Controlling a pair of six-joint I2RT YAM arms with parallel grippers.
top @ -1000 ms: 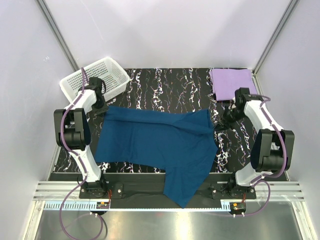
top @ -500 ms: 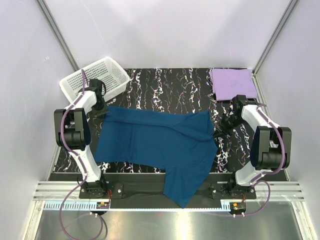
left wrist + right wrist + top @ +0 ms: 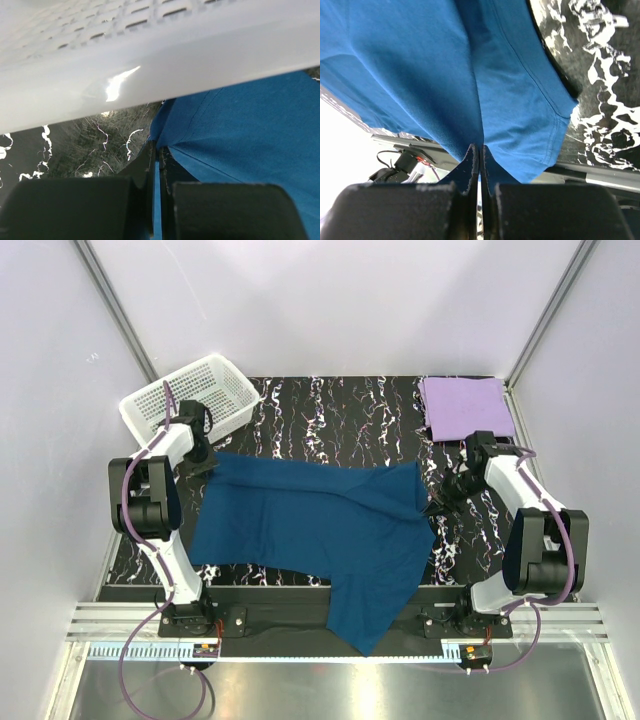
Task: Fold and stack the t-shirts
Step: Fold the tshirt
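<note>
The dark teal-blue t-shirt [image 3: 320, 530] lies spread across the marbled table, one part hanging over the near edge; its printed graphic does not show. My left gripper [image 3: 205, 462] is shut on the shirt's far left corner [image 3: 167, 125], right beside the basket. My right gripper [image 3: 436, 502] is shut on the shirt's right edge [image 3: 485, 110], the cloth pinched between the jaws. The pale lavender t-shirt [image 3: 465, 406] lies folded at the far right corner, apart from both grippers.
A white perforated plastic basket [image 3: 190, 395] stands at the far left corner; its wall [image 3: 150, 60] fills the top of the left wrist view, very close to my left gripper. The black marbled table [image 3: 330, 415] shows behind the shirt.
My right gripper has shifted slightly toward the near side along the shirt's right edge. The left gripper and the shirt have barely moved.
</note>
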